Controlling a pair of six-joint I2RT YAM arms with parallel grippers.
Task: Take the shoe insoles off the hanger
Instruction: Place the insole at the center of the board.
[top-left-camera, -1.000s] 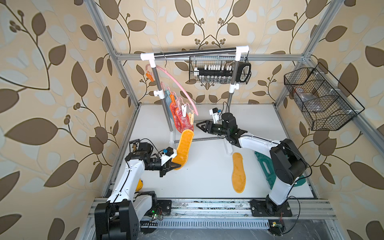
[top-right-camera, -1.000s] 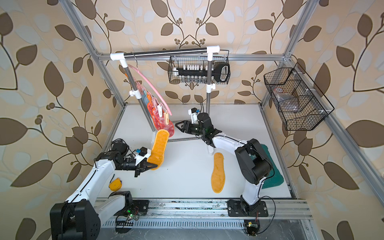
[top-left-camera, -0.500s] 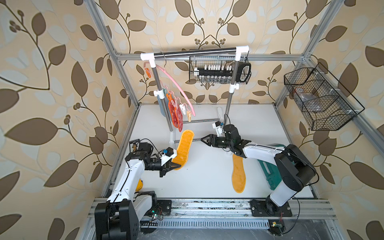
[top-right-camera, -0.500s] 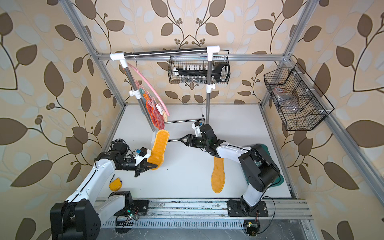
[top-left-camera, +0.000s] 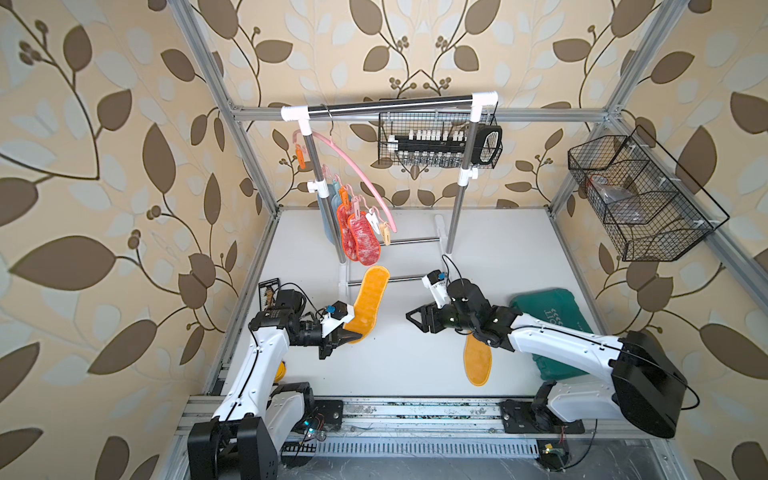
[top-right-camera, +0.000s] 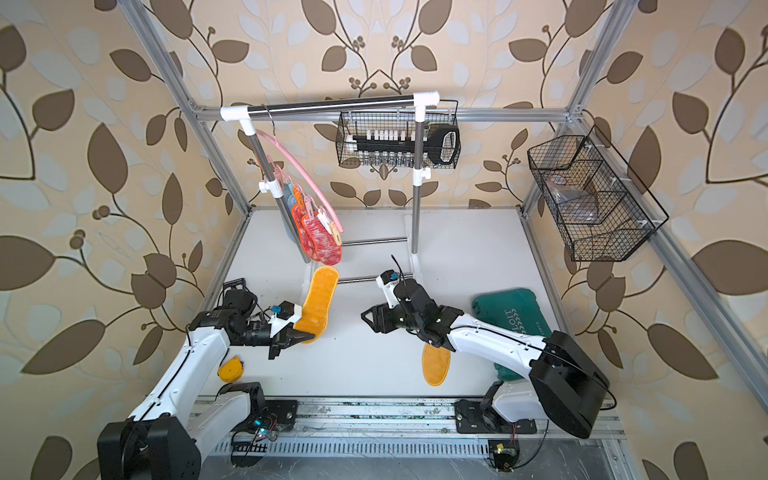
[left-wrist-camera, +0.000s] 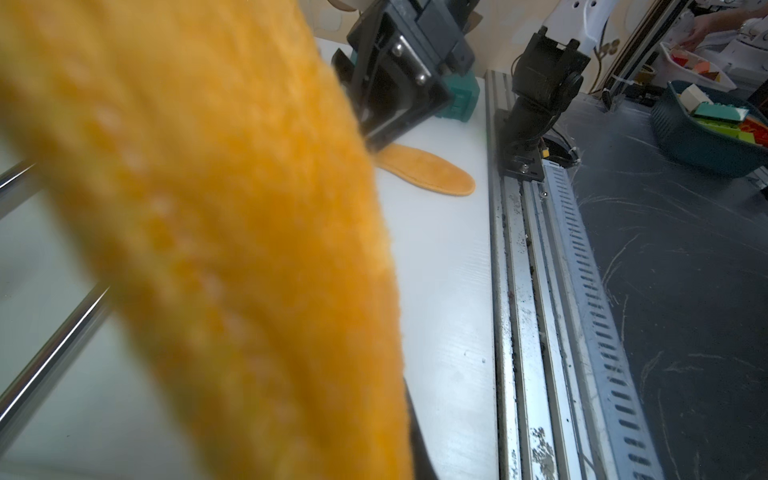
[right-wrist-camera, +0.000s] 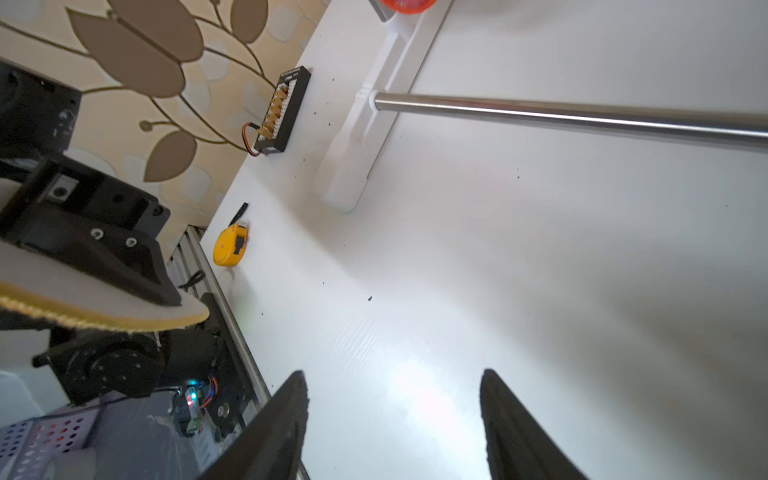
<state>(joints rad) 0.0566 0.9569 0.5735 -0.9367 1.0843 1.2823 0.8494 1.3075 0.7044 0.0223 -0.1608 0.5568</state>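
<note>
I am clenching the left pincer (top-left-camera: 351, 335) on the heel of a fuzzy orange insole (top-left-camera: 370, 299), holding it tilted up above the bench (top-left-camera: 399, 365), just below the hanger (top-left-camera: 360, 171). The right pincer (top-left-camera: 414, 320) is hanging released and empty, its jaws standing apart over bare bench in the right wrist view. A second orange insole (top-left-camera: 478, 363) is lying flat on the bench, partly under the right arm, beside the green case (top-left-camera: 548, 307). The red-and-white pair (top-left-camera: 360, 237) and the grey-blue pair (top-left-camera: 322, 222) are dangling from the hanger's clips on the steel rack (top-left-camera: 390, 106).
</note>
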